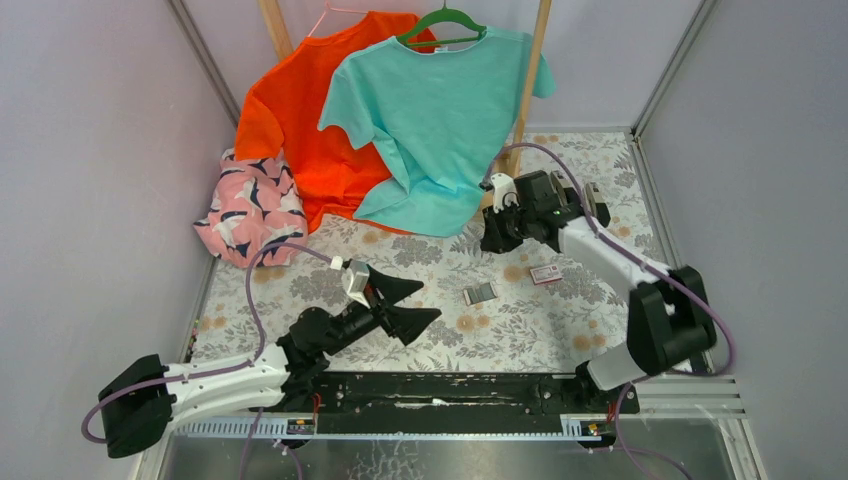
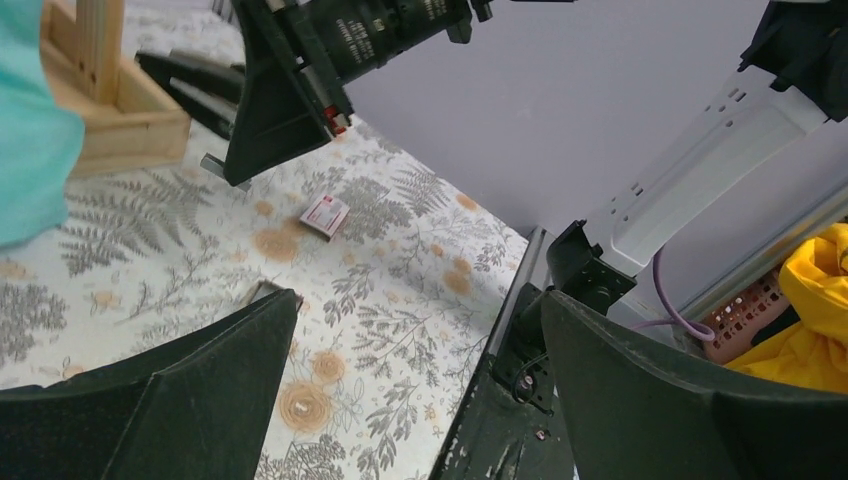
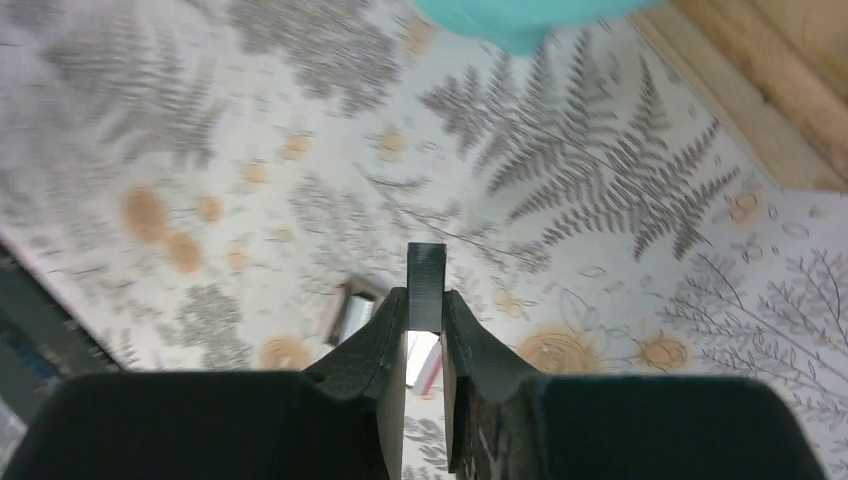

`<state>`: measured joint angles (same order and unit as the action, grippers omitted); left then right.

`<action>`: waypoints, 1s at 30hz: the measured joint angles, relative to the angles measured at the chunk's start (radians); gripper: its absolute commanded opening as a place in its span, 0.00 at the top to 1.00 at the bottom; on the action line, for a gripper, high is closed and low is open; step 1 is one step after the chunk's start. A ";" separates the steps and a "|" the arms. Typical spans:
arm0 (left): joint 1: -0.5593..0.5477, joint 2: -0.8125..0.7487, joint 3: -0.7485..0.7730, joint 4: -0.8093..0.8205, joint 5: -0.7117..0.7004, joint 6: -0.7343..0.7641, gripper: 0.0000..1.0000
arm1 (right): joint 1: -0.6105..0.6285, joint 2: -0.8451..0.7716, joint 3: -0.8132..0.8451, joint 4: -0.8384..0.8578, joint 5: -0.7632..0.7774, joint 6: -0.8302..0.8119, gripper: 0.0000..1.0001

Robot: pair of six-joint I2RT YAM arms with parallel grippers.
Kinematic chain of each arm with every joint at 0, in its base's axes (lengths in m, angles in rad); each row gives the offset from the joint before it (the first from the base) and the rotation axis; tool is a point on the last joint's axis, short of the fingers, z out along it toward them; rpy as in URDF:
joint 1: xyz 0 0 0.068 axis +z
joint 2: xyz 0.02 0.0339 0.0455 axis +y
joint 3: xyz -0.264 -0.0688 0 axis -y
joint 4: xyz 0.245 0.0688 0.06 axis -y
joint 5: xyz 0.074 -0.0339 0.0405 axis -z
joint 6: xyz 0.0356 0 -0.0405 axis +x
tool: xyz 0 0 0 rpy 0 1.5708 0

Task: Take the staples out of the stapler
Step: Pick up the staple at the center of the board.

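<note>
**Arm pose.** In the overhead view the left arm runs from its base at 7 o'clock toward the centre of the surface [image 1: 520, 330]. It is held low, and the left pincer [image 1: 426, 300] is above the cloth with its jaws spread wide, released and holding nothing. The right arm rises from its base at 4 o'clock, bends at the elbow and reaches to 12 o'clock. It ends beside the foot of the wooden rack [image 1: 528, 75].

**Right pincer.** The right pincer [image 3: 425, 312] points down at the surface. Its jaws are clenched on a narrow dark bar. This bar appears to be the strip of staples from the black stapler [image 2: 188, 82], which lies by the rack foot.

**Task item.** A small open tray with grey contents lies flat on the surface near its centre. It is at 6 o'clock from the right pincer and well apart from it, and at 3 o'clock from the left pincer. The right pincer holds the staples.

**Containers.**
- A small white-and-pink box [image 1: 545, 274] lies flat on the surface near the tray, at 2 o'clock from it. Its contents cannot be seen.
- In the left wrist view, a reddish perforated crate [image 2: 748, 322] sits beyond the edge of the surface with a yellow cloth [image 2: 805, 300] against it. It cannot be told whether the cloth lies inside the crate.

**Background.** A teal shirt [image 1: 440, 120] hangs on the rack, with an orange shirt [image 1: 300, 130] behind it.
</note>
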<state>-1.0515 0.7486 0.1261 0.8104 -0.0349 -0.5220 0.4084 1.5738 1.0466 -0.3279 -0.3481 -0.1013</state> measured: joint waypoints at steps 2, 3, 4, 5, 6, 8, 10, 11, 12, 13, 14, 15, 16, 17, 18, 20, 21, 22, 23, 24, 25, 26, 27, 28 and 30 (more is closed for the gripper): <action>0.000 0.011 -0.019 0.070 0.015 0.027 0.00 | 0.000 -0.091 -0.027 0.024 -0.080 -0.006 0.84; 0.001 0.019 -0.030 0.109 0.024 0.042 0.00 | -0.001 -0.126 -0.037 0.033 -0.116 -0.008 0.84; 0.004 0.028 -0.037 0.138 0.031 0.051 0.00 | -0.001 -0.164 -0.051 0.046 -0.156 -0.007 0.84; 0.009 0.043 -0.039 0.168 0.038 0.060 0.00 | -0.001 -0.198 -0.064 0.058 -0.198 -0.007 0.84; 0.018 0.060 -0.037 0.193 0.047 0.064 0.00 | -0.001 -0.226 -0.075 0.067 -0.236 -0.006 0.84; 0.042 0.099 -0.032 0.242 0.077 0.063 0.00 | -0.001 -0.272 -0.089 0.080 -0.315 -0.001 0.84; 0.085 0.158 -0.021 0.309 0.117 0.045 0.00 | -0.001 -0.301 -0.095 0.092 -0.388 0.010 0.84; 0.113 0.188 -0.019 0.352 0.139 0.027 0.00 | -0.001 -0.312 -0.097 0.100 -0.420 0.018 0.84; 0.145 0.221 -0.019 0.401 0.160 0.001 0.00 | -0.001 -0.322 -0.100 0.108 -0.451 0.026 0.84; 0.180 0.258 -0.019 0.456 0.180 -0.029 0.00 | -0.001 -0.332 -0.103 0.115 -0.480 0.034 0.84; 0.216 0.301 -0.018 0.513 0.205 -0.060 0.00 | -0.001 -0.339 -0.104 0.120 -0.507 0.045 0.84; 0.238 0.330 -0.014 0.547 0.224 -0.084 0.02 | -0.001 -0.344 -0.105 0.130 -0.537 0.058 0.84; 0.261 0.367 -0.006 0.583 0.248 -0.116 0.02 | -0.001 -0.346 -0.105 0.140 -0.564 0.070 0.84; 0.274 0.393 0.005 0.605 0.263 -0.137 0.03 | -0.001 -0.348 -0.105 0.149 -0.590 0.084 0.84; 0.282 0.419 0.021 0.624 0.282 -0.161 0.04 | -0.001 -0.349 -0.105 0.159 -0.610 0.097 0.84; 0.286 0.455 0.061 0.651 0.324 -0.204 0.04 | -0.001 -0.352 -0.109 0.178 -0.655 0.125 0.84; 0.287 0.462 0.079 0.660 0.340 -0.218 0.04 | -0.001 -0.355 -0.110 0.185 -0.673 0.138 0.84; 0.286 0.464 0.098 0.671 0.354 -0.235 0.04 | -0.001 -0.359 -0.113 0.196 -0.693 0.154 0.84; 0.287 0.463 0.110 0.686 0.361 -0.249 0.04 | -0.001 -0.364 -0.115 0.210 -0.711 0.173 0.84; 0.287 0.462 0.119 0.701 0.364 -0.261 0.04 | -0.001 -0.370 -0.117 0.224 -0.729 0.194 0.84; 0.287 0.460 0.123 0.710 0.365 -0.268 0.04 | -0.001 -0.376 -0.120 0.238 -0.745 0.212 0.84; 0.287 0.459 0.123 0.716 0.364 -0.275 0.04 | -0.001 -0.382 -0.122 0.253 -0.760 0.232 0.83; 0.287 0.458 0.123 0.720 0.363 -0.282 0.04 | -0.001 -0.389 -0.127 0.273 -0.775 0.255 0.83; 0.287 0.458 0.123 0.722 0.361 -0.289 0.05 | -0.001 -0.398 -0.131 0.295 -0.790 0.280 0.83; 0.287 0.459 0.123 0.723 0.357 -0.300 0.05 | -0.001 -0.413 -0.141 0.338 -0.817 0.325 0.83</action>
<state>-0.7647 1.2072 0.2493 1.5337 0.3225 -0.8219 0.4076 1.1606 0.9058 0.0101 -1.1652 0.2237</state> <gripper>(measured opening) 0.958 0.211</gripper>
